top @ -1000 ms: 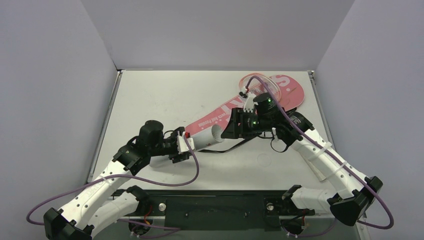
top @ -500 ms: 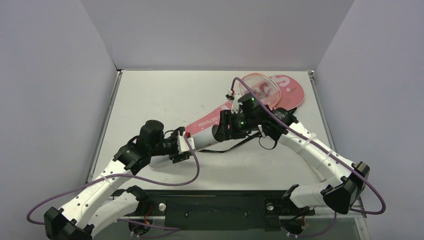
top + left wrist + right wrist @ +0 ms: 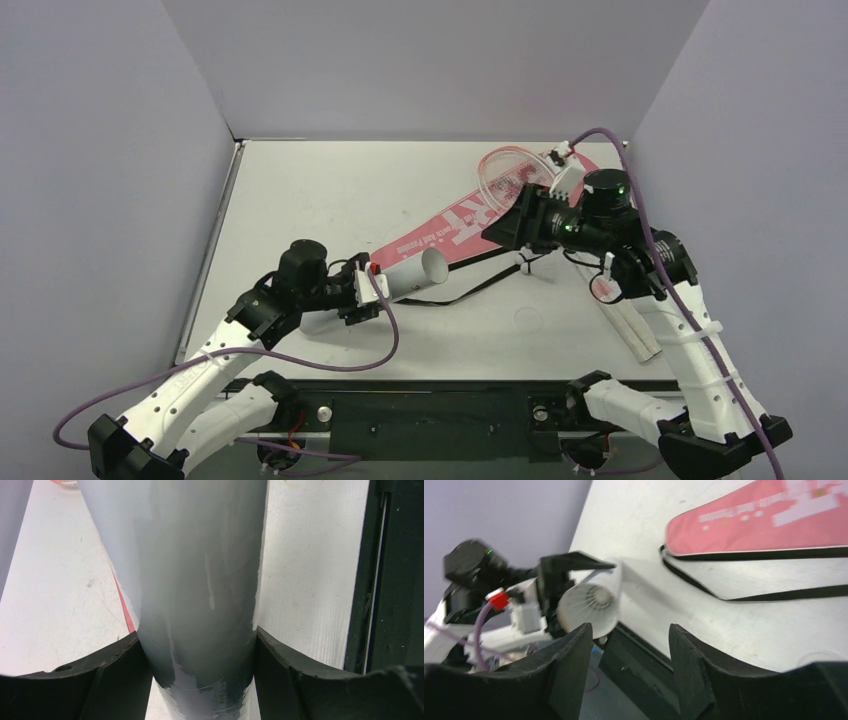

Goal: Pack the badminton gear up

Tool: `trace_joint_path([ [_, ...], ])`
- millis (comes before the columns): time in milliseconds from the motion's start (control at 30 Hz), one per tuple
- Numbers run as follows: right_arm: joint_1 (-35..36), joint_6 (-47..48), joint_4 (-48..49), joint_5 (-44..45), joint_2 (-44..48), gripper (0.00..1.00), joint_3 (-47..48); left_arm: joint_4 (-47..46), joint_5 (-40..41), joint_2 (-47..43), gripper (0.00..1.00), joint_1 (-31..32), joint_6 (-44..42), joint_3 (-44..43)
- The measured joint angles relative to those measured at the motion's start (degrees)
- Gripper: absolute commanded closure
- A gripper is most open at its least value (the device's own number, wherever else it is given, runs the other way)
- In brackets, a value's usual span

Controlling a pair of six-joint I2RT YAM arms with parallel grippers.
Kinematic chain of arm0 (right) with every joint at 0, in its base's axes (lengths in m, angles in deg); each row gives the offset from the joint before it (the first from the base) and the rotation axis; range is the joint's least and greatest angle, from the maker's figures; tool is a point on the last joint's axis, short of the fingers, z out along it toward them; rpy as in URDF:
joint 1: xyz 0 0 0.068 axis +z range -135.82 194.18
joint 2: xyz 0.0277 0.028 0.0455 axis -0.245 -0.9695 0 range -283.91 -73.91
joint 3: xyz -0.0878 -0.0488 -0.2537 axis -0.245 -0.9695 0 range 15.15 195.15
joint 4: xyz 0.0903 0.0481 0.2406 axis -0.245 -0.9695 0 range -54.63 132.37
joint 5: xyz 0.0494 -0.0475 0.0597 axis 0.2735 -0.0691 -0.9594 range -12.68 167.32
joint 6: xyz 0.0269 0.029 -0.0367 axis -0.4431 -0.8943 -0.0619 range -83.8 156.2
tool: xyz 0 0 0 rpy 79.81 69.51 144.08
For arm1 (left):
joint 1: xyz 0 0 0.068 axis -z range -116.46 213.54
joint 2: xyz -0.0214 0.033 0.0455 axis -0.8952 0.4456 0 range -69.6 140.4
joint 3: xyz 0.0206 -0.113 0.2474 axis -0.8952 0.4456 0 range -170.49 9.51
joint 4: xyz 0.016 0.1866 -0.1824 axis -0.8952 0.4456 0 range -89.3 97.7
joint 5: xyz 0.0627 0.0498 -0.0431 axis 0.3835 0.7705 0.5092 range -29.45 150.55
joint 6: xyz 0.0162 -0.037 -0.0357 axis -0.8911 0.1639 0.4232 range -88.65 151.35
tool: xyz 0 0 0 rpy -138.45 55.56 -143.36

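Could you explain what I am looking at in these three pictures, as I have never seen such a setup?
These are two robot arms bolted at a table's near edge. One picture looks down from above; two come from wrist cameras. The left gripper is shut around a white tube, and the right wrist view shows what looks like a shuttlecock inside its open end. The right gripper is open and empty. On the table lies a pink cover with a black strap.

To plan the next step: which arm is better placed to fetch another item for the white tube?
Right. The left tool is shut on the white tube, so it is busy. The right tool is open and empty, above the pink cover, facing the tube's open end.
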Motion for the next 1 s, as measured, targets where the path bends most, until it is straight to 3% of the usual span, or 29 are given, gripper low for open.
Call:
trace_joint_path([
  [133,-10.6,1.9,-0.4,2.3,0.4,0.47,-4.1,0.0,0.0,-0.1,0.85,0.0,0.0,0.0],
  [333,-20.1,0.6,-0.1,19.5,-11.0,0.46,-15.0,-0.1,0.0,-0.1,0.85,0.0,0.0,0.0],
  [600,-25.6,-3.5,5.3,29.1,-18.6,0.46,-19.3,-0.1,0.0,-0.7,0.85,0.0,0.0,0.0],
  [1000,-27.1,-6.4,15.8,27.9,-24.5,0.46,-25.3,-0.1,0.0,-1.0,0.85,0.0,0.0,0.1],
])
